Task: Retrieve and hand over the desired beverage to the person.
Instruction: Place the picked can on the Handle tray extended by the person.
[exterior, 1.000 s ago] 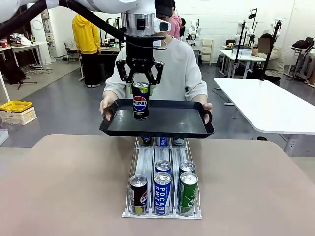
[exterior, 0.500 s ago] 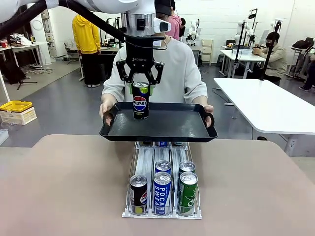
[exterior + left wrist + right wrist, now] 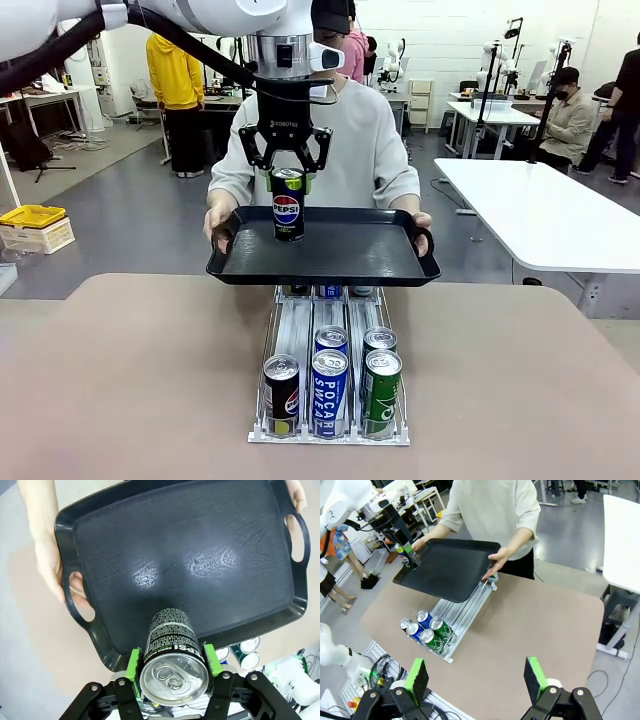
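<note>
Pepsi can (image 3: pixel 287 207) sits upper ctr of front view, clamped at its top by robot's left hand (image 3: pixel 287 182). Base is low inside black tray (image 3: pixel 350 255); can't tell if touching. The person (image 3: pixel 365 150) holds tray by both handles, above can rack (image 3: pixel 297 330) on counter (image 3: pixel 130 380).
Left wrist view: can at btm ctr, green pads (image 3: pixel 133 662) tight on both sides, tray behind.
Right wrist view: right hand (image 3: pixel 477 680) at btm, spread wide, nothing in it; can far upper left.
</note>
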